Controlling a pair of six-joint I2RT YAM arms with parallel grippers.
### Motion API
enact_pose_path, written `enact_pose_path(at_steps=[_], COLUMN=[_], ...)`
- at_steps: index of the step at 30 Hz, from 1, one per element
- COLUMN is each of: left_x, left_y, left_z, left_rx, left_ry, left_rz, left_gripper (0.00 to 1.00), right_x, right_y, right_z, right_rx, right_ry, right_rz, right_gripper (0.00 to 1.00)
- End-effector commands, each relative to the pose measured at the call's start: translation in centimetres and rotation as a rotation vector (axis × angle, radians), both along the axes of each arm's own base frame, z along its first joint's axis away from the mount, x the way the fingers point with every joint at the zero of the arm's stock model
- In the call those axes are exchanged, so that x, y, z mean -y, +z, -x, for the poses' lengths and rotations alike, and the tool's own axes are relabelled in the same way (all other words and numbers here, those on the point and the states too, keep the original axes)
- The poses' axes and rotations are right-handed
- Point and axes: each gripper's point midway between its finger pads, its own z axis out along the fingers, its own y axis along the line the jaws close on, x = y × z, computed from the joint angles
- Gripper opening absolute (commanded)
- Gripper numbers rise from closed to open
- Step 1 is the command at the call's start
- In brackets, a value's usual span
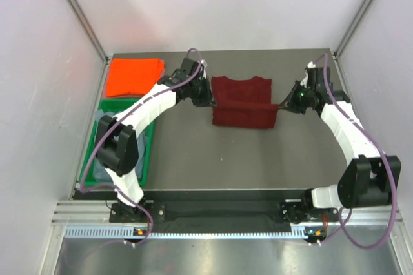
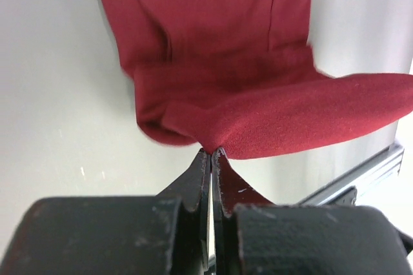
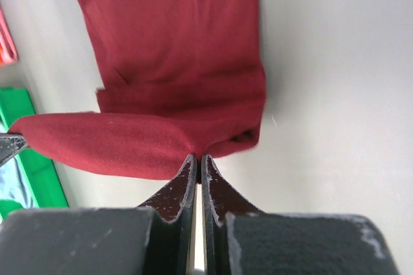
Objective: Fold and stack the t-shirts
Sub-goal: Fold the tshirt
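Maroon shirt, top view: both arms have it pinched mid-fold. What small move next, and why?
Probably carry the lifted edge across the maroon shirt and lower it, both arms together. The left gripper and right gripper are each shut on that edge, which hangs taut between them, so the fold looks half done.

The maroon t-shirt (image 1: 244, 97) at twelve o'clock is plain dark red; the orange t-shirt (image 1: 134, 76) at ten o'clock is plain and bright. The tray (image 1: 148, 155) is green, the surface (image 1: 226, 159) grey.
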Motion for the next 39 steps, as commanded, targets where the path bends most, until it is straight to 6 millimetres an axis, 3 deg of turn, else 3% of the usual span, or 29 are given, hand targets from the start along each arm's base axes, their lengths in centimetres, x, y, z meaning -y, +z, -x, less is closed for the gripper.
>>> enact_pose_path(at_steps=[1,2,3,4,5,6,7,9,10,12,17,20,25,31,33,34,35,37,39], left_x=[-0.3,-0.3,-0.2,0.1,0.1,0.3,0.4,0.6,0.6,1.0,1.3,0.6,1.0,1.4,1.6,1.7,1.8,2.0,2.0], left_y=[1.4,2.3,1.8,2.2,3.1,2.7,3.7,3.1,3.9,3.1,3.2,1.5,1.4,2.4,1.4,2.2,0.9,1.1,-0.2], left_z=[-3.1,-4.3,-5.2,-5.7,-6.9,-7.9,-8.9,-10.3,-11.3,-12.4,-15.6,-17.6,-19.6,-21.7,-22.4,-22.9,-23.2,-23.7,-24.2], left_rx=[0.065,0.087,0.089,0.094,0.123,0.133,0.161,0.168,0.196,0.199,0.263,0.260,0.308,0.415,0.400,0.415,0.391,0.392,0.376], left_ry=[-0.010,-0.001,-0.001,-0.013,-0.008,-0.007,-0.008,-0.006,-0.004,-0.021,-0.035,-0.003,-0.030,-0.023,-0.012,-0.014,-0.014,-0.011,0.005], left_rz=[0.007,0.027,0.036,0.060,0.080,0.088,0.111,0.123,0.136,0.159,0.247,0.266,0.344,0.404,0.413,0.421,0.422,0.443,0.443], left_gripper=[0.00,0.00,0.00,0.00,0.00,0.00,0.00,0.00,0.00,0.00,0.00,0.00,0.00,0.00,0.00,0.00,0.00,0.00,0.00], right_x=[0.0,-0.1,-0.4,-0.5,-0.8,-0.8,-1.0,-1.5,-1.5,-1.7,-2.5,-2.4,-2.3,-1.6,-1.4,-1.3,-1.4,-1.3,-1.5], right_y=[1.6,2.5,2.6,1.7,2.6,2.5,1.6,2.5,1.6,2.3,1.5,1.0,0.1,1.1,1.3,0.9,1.1,0.4,0.0], right_z=[-3.6,-4.6,-5.2,-6.1,-7.2,-7.9,-8.7,-10.3,-11.1,-12.6,-15.7,-17.3,-19.5,-21.4,-21.9,-22.1,-22.4,-22.9,-23.3], right_rx=[0.052,0.076,0.079,0.056,0.087,0.090,0.071,0.112,0.094,0.128,0.158,0.168,0.176,0.235,0.250,0.244,0.250,0.239,0.240], right_ry=[0.002,0.002,0.015,0.021,0.031,0.033,0.036,0.057,0.056,0.057,0.062,0.048,0.042,0.013,0.004,0.002,0.003,0.000,0.007], right_rz=[0.015,0.011,0.005,0.002,-0.006,-0.004,-0.006,-0.022,-0.025,-0.030,-0.066,-0.071,-0.082,-0.106,-0.115,-0.116,-0.121,-0.129,-0.144], right_gripper=[0.00,0.00,0.00,0.00,0.00,0.00,0.00,0.00,0.00,0.00,0.00,0.00,0.00,0.00,0.00,0.00,0.00,0.02,0.04])
